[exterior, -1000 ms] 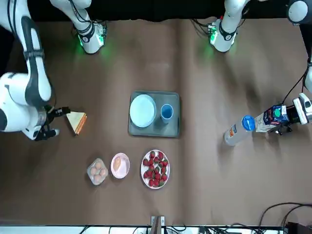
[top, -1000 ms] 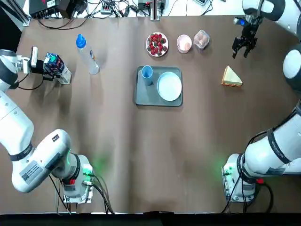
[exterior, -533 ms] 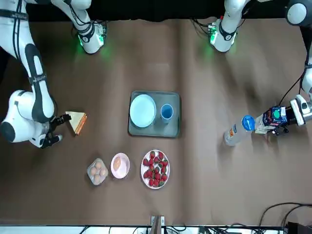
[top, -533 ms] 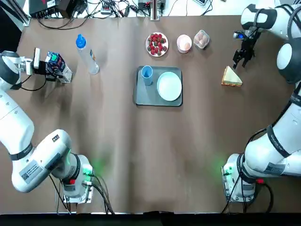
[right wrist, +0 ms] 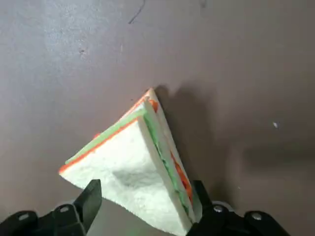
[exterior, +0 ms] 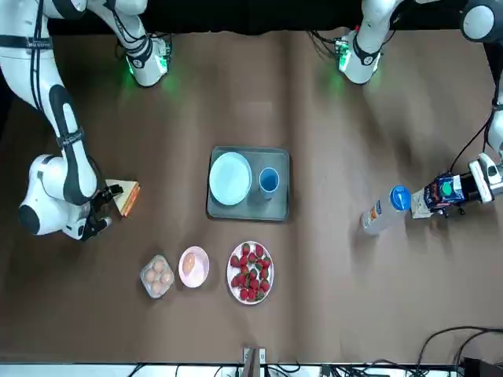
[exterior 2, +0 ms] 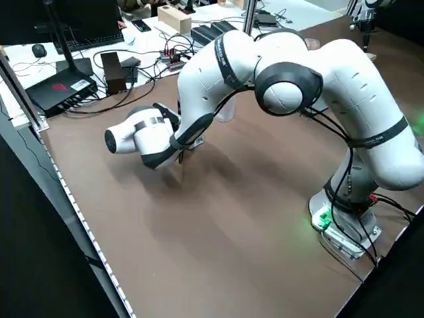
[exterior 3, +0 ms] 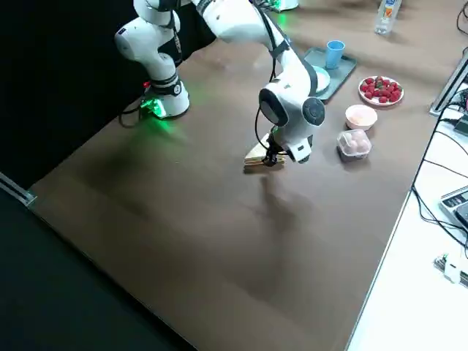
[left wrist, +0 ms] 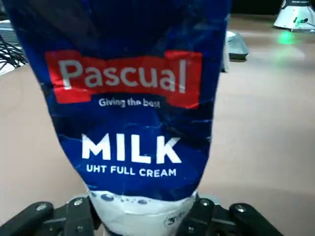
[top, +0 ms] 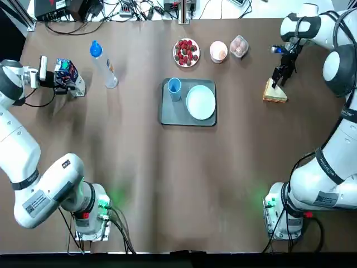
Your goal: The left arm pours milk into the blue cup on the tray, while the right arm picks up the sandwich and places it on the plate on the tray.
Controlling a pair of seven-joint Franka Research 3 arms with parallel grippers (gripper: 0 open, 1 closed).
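Big brown table (top: pixel 167 178) underneath it all, and both arms are out at the far corners of it. Well off to the inner side of each gripper sits the grey tray (top: pixel 170 114), carrying the white plate (top: pixel 201 103) and the blue cup (top: pixel 174 86), nothing in either one yet. Out on the robot's left, the left gripper (top: pixel 50 79) is clenched around the base of the milk carton (top: pixel 68 76), fingers hugging it low on both sides in the wrist view, with a blue-capped water bottle (top: pixel 103 65) standing just beyond, between carton and tray. That carton looks like soft card, likely to dent if squeezed hard, and liquid inside will slosh, so a firm low hold and a slow tilt seem wise. On the right, the right gripper (top: pixel 277 78) is down at the sandwich (top: pixel 275 92), fingers spread wide and straddling its thick end without pinching. It's a soft, light wedge of bread and filling; pressing gently across the two flat bread faces should keep the layers from sliding apart.
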